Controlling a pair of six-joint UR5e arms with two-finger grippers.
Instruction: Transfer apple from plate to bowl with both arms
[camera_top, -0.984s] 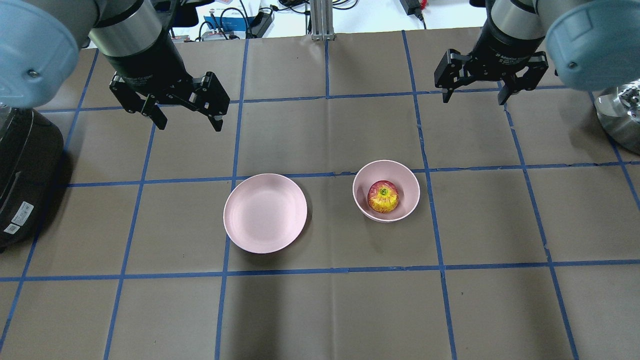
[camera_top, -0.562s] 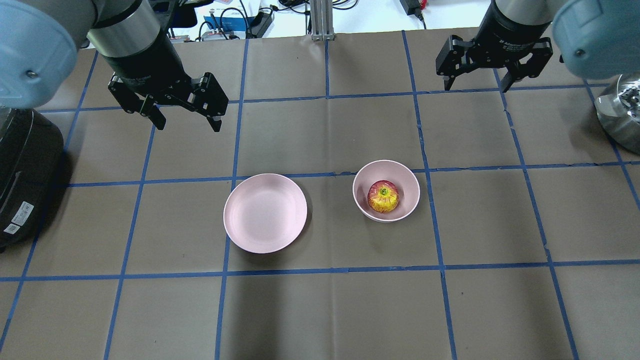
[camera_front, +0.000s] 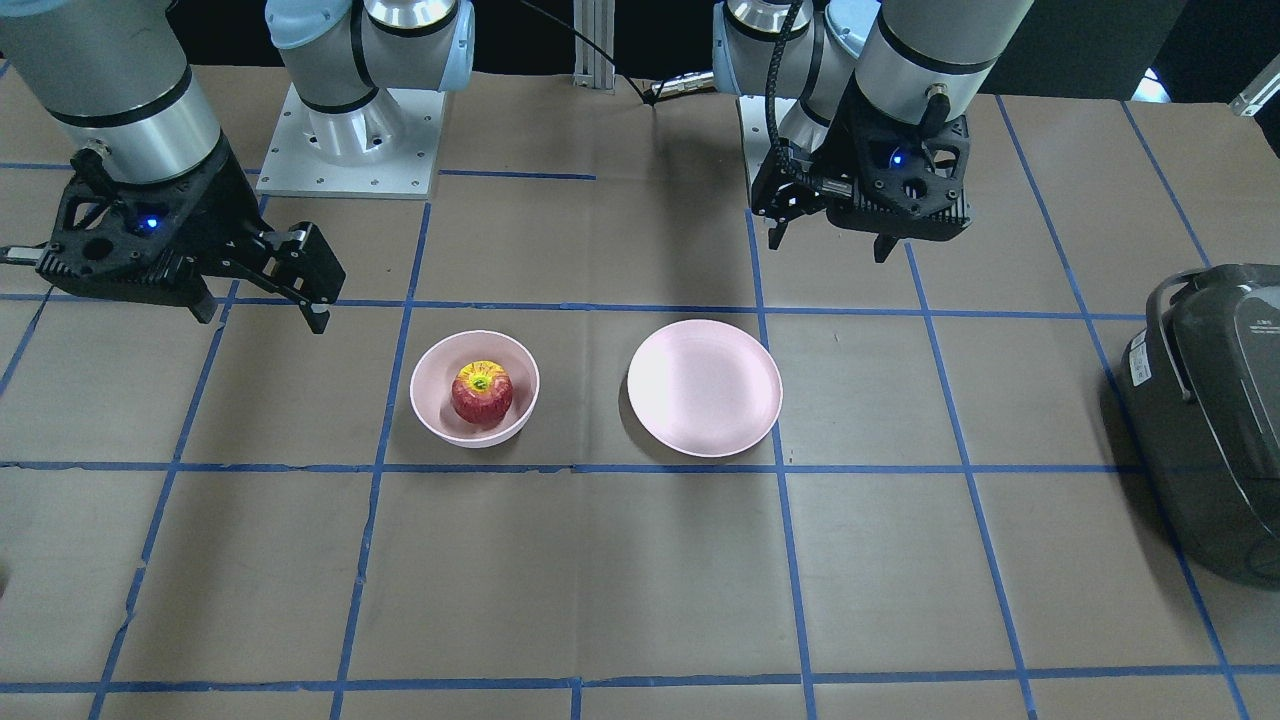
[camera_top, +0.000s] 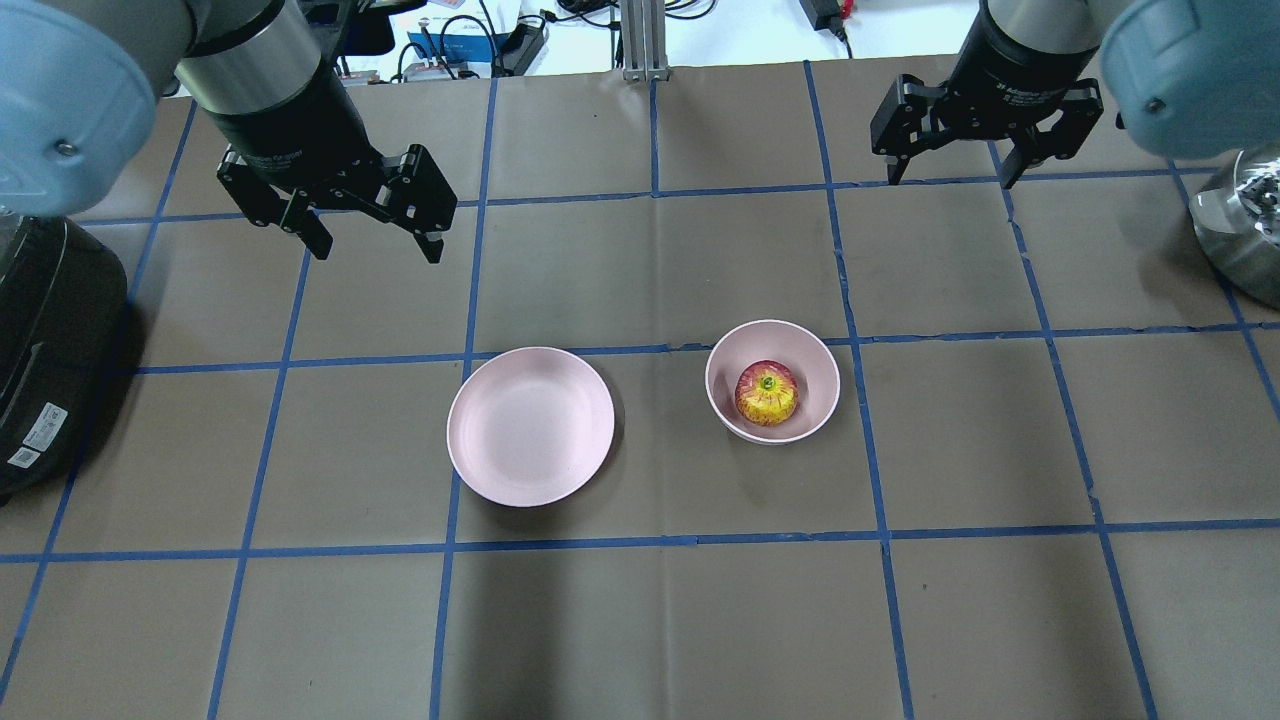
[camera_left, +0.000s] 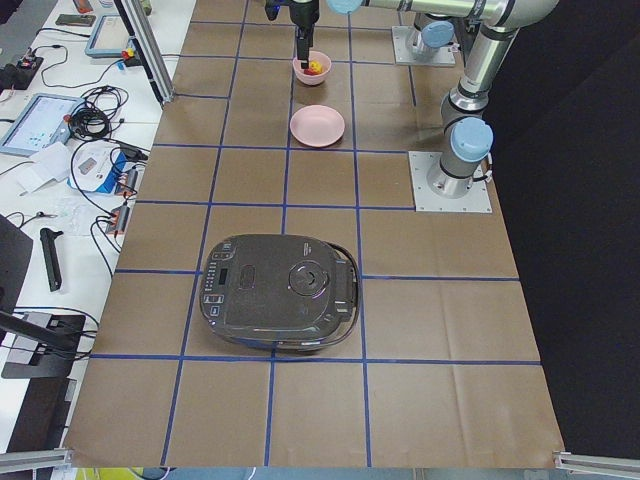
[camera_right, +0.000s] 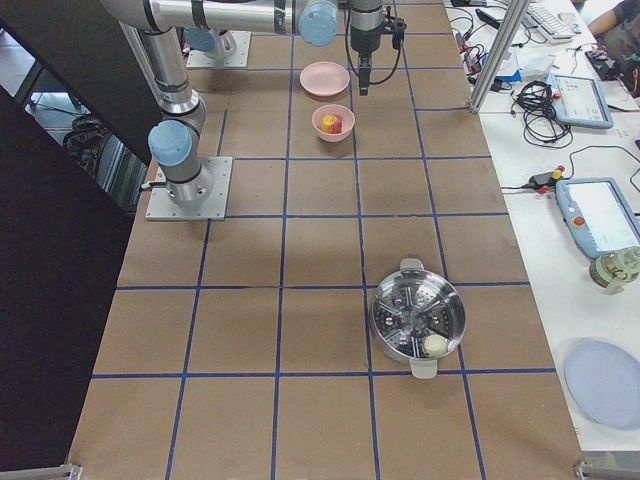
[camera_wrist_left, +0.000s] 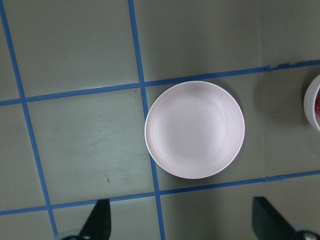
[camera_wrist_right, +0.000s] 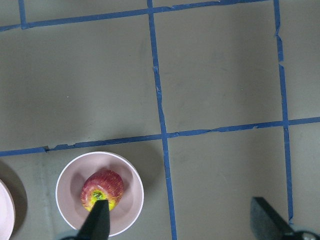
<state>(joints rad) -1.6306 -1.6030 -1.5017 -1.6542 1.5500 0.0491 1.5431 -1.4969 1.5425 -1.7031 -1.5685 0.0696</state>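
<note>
The red apple (camera_top: 767, 393) with a yellow-green top lies inside the pink bowl (camera_top: 822, 375), right of centre; both also show in the front view, apple (camera_front: 482, 392) and bowl (camera_front: 430, 385). The flat pink plate (camera_top: 530, 427) is bare, to the bowl's left. My left gripper (camera_top: 378, 250) is open and holds nothing, hovering behind and left of the plate. My right gripper (camera_top: 950, 182) is open and holds nothing, high behind and right of the bowl. The left wrist view looks down on the plate (camera_wrist_left: 195, 130). The right wrist view shows the apple (camera_wrist_right: 102, 189) in the bowl (camera_wrist_right: 70, 175).
A black rice cooker (camera_top: 50, 340) stands at the table's left edge. A steel steamer pot (camera_top: 1240, 220) stands at the right edge. Blue tape lines grid the brown table cover. Cables and devices lie beyond the far edge.
My right gripper has barely moved. The left gripper, apple, bowl and plate have stayed put.
</note>
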